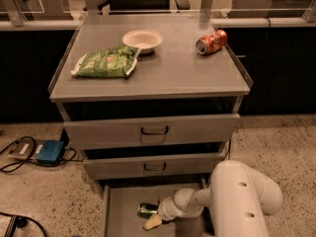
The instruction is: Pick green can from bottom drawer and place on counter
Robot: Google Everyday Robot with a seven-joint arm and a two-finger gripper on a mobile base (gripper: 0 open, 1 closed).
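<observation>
The green can [146,210] lies on its side on the floor of the open bottom drawer [120,209], near its middle. My gripper [153,219] reaches down into that drawer from the right and sits right at the can, just in front of and to the right of it. My white arm [241,197] fills the drawer's right side. The counter [163,70] is the grey cabinet top above.
On the counter lie a green snack bag [105,63], a white bowl [142,40] and a red-orange can [211,42] on its side. The two upper drawers [154,131] are shut. A blue box with cables [49,152] lies on the floor at the left.
</observation>
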